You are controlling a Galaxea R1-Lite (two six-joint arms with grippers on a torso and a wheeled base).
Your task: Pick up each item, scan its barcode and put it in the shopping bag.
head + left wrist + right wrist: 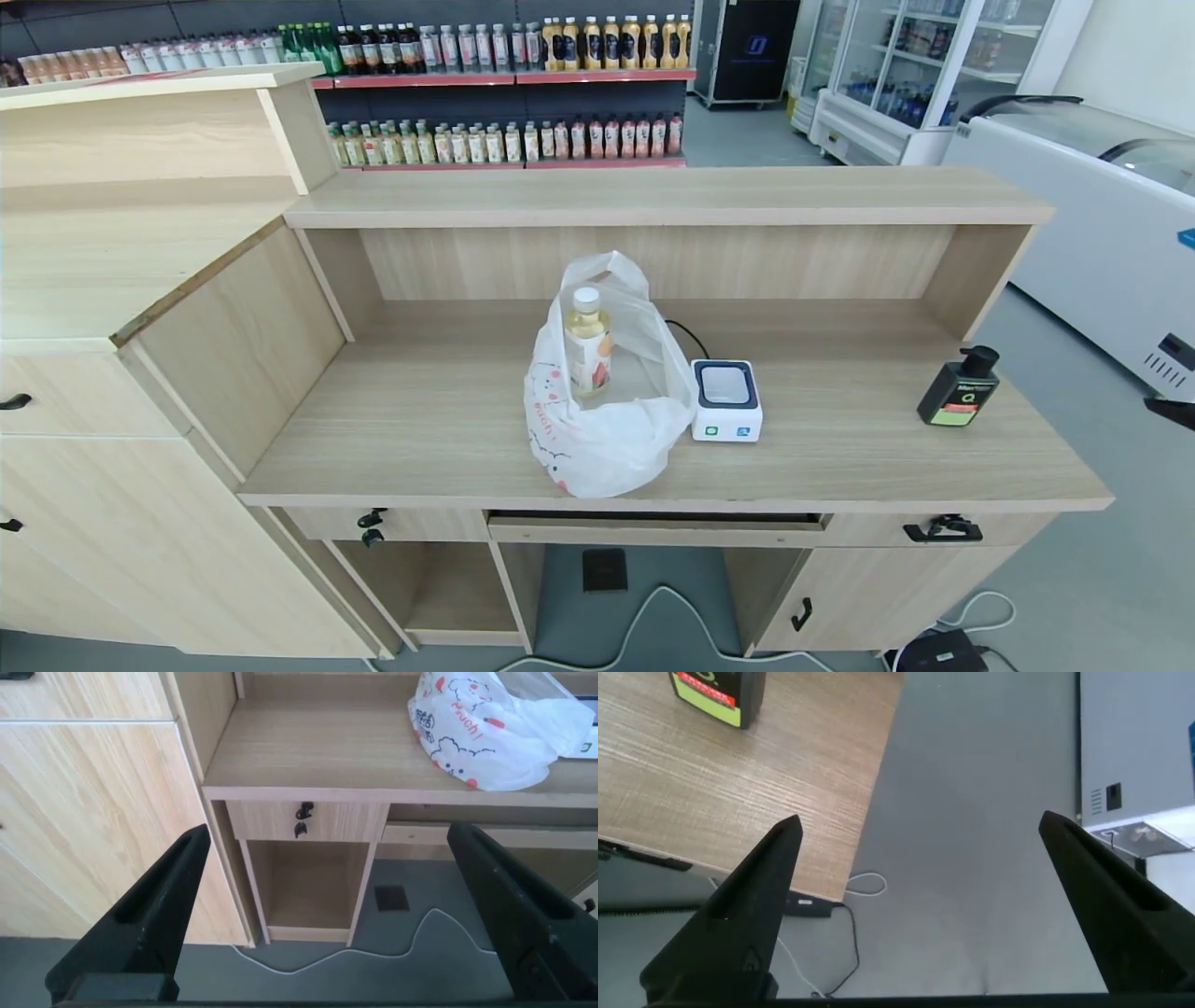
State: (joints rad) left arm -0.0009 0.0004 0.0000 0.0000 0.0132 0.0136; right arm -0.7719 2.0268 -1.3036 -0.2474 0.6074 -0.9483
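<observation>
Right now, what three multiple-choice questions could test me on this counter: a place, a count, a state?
1. Where is the dark pump bottle?
A) on the floor
B) on the counter, to the robot's right of the scanner
C) on the top shelf

2. How many bottles stand in the shopping bag?
A) none
B) one
C) three

3. The left gripper is:
A) open and empty
B) shut on a bottle
C) shut on the bag

Answers: B, it stands alone beyond the scanner; B, a single yellow-drink bottle shows inside; A, its fingers are spread wide with nothing between.
</observation>
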